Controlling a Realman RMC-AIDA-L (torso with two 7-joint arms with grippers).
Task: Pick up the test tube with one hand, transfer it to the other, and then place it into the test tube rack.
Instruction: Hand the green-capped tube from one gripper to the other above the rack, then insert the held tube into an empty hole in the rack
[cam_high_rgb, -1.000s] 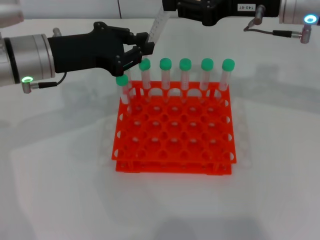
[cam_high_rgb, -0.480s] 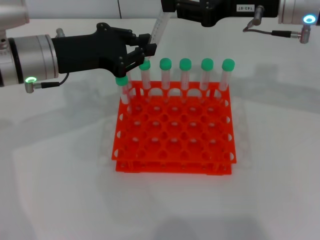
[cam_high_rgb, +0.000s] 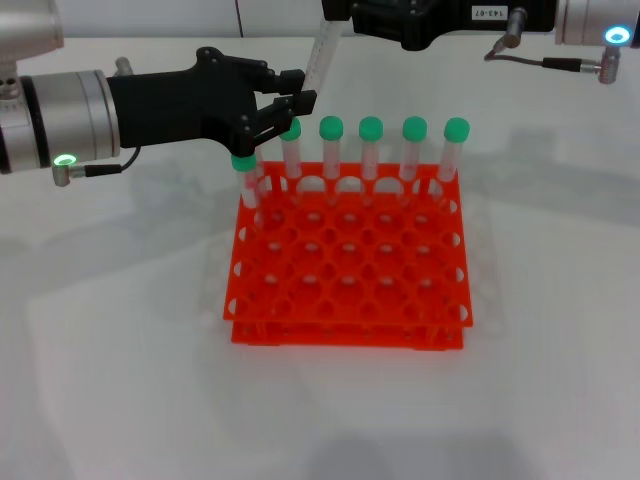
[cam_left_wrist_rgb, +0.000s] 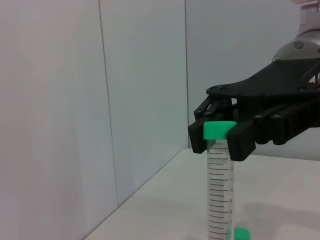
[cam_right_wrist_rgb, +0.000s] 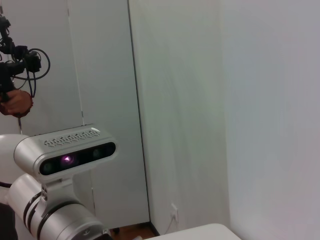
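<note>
Landmark: rack (cam_high_rgb: 348, 262), orange-red, two-tiered grid of round holes, on white table (cam_high_rgb: 120, 380).

Left of rack's back-left corner: left gripper (cam_high_rgb: 285, 108), black, on silver cuff, green ring lit on its connector. No label seen on it. Jaws part open, fingertips either side of tube's lower shaft, clamping it.

Above rack's back-left corner: tube (cam_high_rgb: 319, 55), clear, slender, tilted, printed graduation marks along shaft; numbers too small to read. In left wrist view, tube (cam_left_wrist_rgb: 220, 186) upright, green cap at top, scale lines plain along its wall.

In rack: seven other tubes (cam_high_rgb: 371, 150), green-capped, upright; six along back row, one at left edge a row nearer.

Above and behind rack's back edge, toward right: right gripper (cam_high_rgb: 345, 12), black, small white label with dark print, characters not legible. Jaws closed on tube just under cap, as seen in left wrist view (cam_left_wrist_rgb: 222, 138).
</note>
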